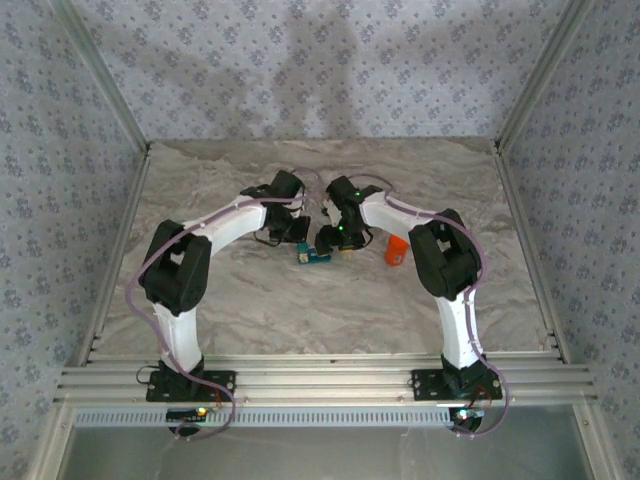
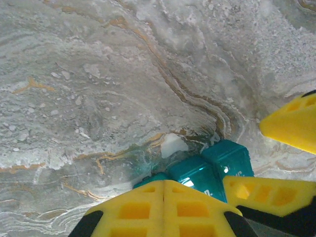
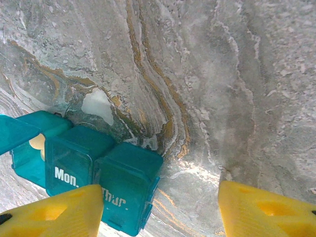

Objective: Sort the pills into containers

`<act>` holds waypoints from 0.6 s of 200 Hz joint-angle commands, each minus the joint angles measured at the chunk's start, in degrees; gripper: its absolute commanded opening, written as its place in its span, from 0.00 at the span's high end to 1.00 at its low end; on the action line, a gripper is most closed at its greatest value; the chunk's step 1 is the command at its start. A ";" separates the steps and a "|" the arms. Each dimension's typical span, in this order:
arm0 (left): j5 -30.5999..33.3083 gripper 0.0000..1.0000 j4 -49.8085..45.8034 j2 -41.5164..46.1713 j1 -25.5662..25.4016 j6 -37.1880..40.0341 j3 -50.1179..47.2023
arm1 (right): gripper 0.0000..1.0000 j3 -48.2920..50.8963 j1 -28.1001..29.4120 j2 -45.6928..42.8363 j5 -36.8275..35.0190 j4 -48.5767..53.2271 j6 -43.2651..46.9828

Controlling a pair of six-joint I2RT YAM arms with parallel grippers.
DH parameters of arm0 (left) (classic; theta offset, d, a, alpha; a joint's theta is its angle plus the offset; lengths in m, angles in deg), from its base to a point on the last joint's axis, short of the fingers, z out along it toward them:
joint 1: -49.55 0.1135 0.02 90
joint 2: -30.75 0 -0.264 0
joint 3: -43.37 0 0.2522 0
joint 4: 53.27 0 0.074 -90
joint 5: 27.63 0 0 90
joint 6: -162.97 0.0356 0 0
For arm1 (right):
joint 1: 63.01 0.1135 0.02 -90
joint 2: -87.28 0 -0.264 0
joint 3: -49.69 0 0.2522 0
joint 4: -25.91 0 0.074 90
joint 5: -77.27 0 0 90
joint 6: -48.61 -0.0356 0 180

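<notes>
The containers [image 3: 98,168] are a teal strip of three joined compartments; two shut lids read "Mon." and "Thur.". The end compartment at the left has its lid [image 3: 15,134] raised, and a pale yellow pill [image 3: 36,142] shows inside. My right gripper [image 3: 160,212] is open, with one yellow finger [image 3: 59,212] over the near edge of the "Thur." lid and the other out over bare table. My left gripper [image 2: 164,185] is shut, with nothing between its fingers. Its tips cover the end of the containers [image 2: 217,165]. From above, both grippers [image 1: 297,235] [image 1: 333,238] meet over the containers [image 1: 310,256].
An orange pill bottle [image 1: 397,250] lies just right of the right gripper. A white patch [image 3: 97,105] on the marbled table sits just beyond the strip; I cannot tell whether it is a pill. Patterned walls and metal rails [image 1: 310,380] ring the table.
</notes>
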 commanded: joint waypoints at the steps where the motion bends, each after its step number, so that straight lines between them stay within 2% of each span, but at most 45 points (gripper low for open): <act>1: -1.26 1.00 -1.48 2.33 -0.50 1.15 -1.18 | 0.36 -0.91 -0.58 1.88 -1.11 1.67 -0.86; 120: -2.38 1.00 0.66 3.96 -2.35 -0.37 -5.95 | 0.37 -1.38 -0.95 2.58 -0.80 1.90 -0.96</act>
